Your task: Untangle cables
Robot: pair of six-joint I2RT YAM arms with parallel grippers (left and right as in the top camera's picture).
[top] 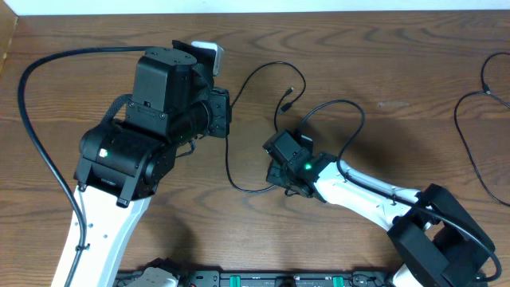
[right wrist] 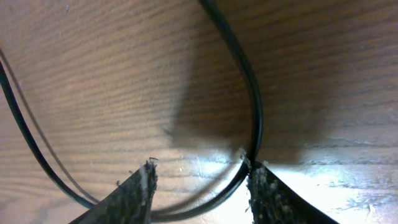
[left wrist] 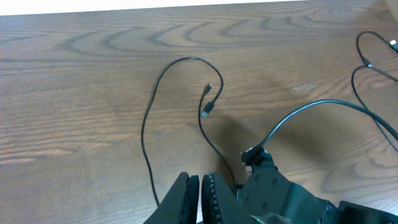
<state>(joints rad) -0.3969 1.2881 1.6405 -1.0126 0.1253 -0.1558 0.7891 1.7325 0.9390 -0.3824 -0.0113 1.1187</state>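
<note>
A thin black cable (top: 229, 151) lies in a long loop on the wooden table, with its small plug ends (top: 285, 104) near the middle. It also shows in the left wrist view (left wrist: 149, 118). My right gripper (top: 280, 174) is open and low over the table. The cable (right wrist: 252, 106) curves between its fingers (right wrist: 199, 186) and touches the right finger. My left gripper (left wrist: 200, 199) is shut and empty, hovering beside the loop's left side (top: 225, 119). A second thin black cable (top: 470, 127) lies spread at the far right.
A thicker black cable (top: 351, 108) arches from the right arm's wrist. The left arm's thick black cable (top: 32, 104) curves along the left side. The table's far edge (top: 319, 6) runs along the top.
</note>
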